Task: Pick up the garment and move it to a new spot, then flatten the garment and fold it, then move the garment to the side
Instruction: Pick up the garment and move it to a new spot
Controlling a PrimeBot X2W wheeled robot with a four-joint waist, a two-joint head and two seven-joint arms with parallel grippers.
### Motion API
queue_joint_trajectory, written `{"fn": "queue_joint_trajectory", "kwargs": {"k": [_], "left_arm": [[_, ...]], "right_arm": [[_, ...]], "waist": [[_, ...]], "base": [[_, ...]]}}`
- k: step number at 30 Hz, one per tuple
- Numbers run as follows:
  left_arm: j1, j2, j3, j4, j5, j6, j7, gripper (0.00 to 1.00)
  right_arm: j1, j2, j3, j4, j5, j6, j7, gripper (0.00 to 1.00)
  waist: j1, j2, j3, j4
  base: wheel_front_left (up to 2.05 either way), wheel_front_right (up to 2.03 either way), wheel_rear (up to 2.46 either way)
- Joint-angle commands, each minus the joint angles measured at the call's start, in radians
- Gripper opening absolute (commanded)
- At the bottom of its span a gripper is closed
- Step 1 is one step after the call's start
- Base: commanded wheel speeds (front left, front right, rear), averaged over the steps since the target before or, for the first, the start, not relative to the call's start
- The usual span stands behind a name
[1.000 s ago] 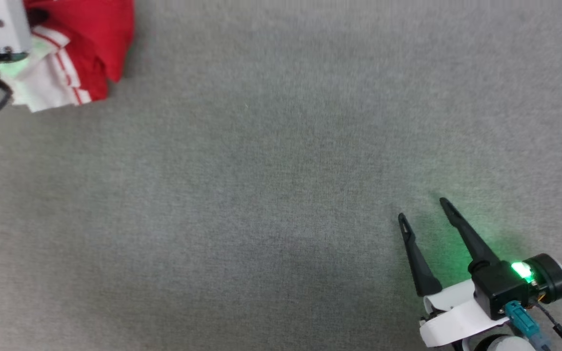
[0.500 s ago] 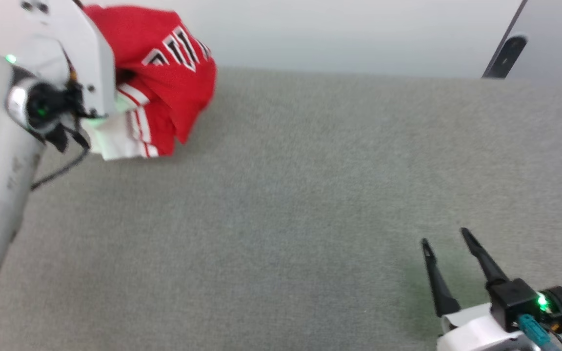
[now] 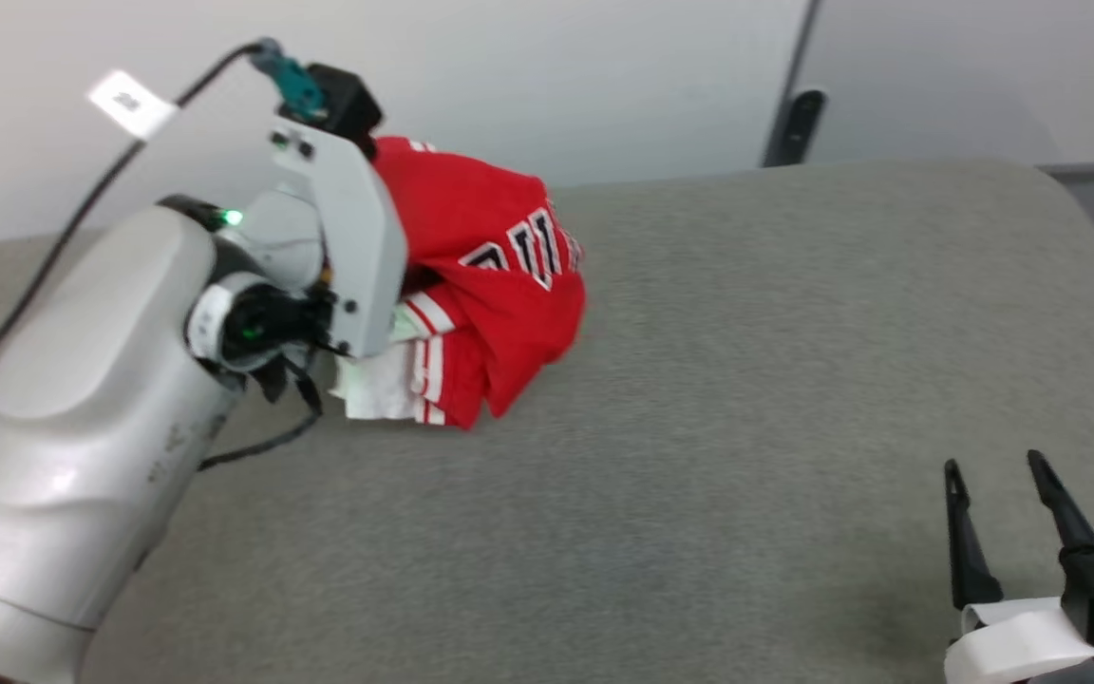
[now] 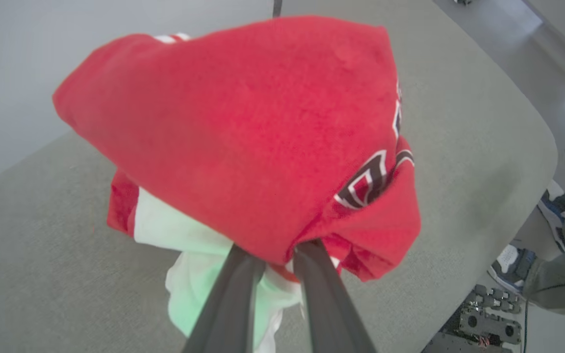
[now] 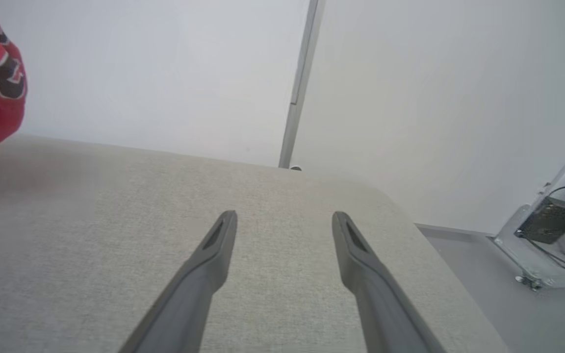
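The head camera had tilted up since a second before, and there was the wall behind the grey table (image 3: pixel 794 332), so the picture had shifted, but so had the goods. The big pale left arm (image 3: pixel 82 408) reached in. The garment (image 3: pixel 499 323) was still bunched on the left gripper (image 4: pixel 277 247), whose fingers were nearly together with red cloth pinched between them. The bundle spread crosswise to those fingers, wider than deep. Its lettering faced the right gripper's side, and a white sleeve hung beneath the fingers toward the table; whether it touched, I couldn't tell. The right gripper (image 3: pixel 993 463) sat well apart from the shirt, fingers wide as before, nothing between them.
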Motion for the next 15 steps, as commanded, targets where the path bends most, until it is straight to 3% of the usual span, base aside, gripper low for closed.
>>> {"fn": "queue_joint_trajectory", "kwargs": {"k": [1,9,15], "left_arm": [[0.012,-0.002,-0.007,-0.024,0.0,0.008,0.008,0.0],[0.04,-0.004,-0.05,-0.087,0.0,0.055,0.09,0.0],[0.088,0.007,-0.1,-0.101,0.013,0.112,0.169,0.0]], "right_arm": [[-0.012,0.001,-0.01,0.002,-0.007,-0.001,-0.006,1.0],[-0.033,0.009,-0.017,0.029,0.016,-0.001,-0.017,1.0],[-0.051,0.01,0.005,0.045,0.057,-0.001,-0.023,1.0]], "waist": [[0.0,0.0,0.021,-0.11],[0.0,0.0,0.069,-0.226],[0.0,0.0,0.117,-0.263]], "base": [[0.0,0.0,0.0],[0.0,0.0,0.0],[0.0,0.0,0.0]]}}
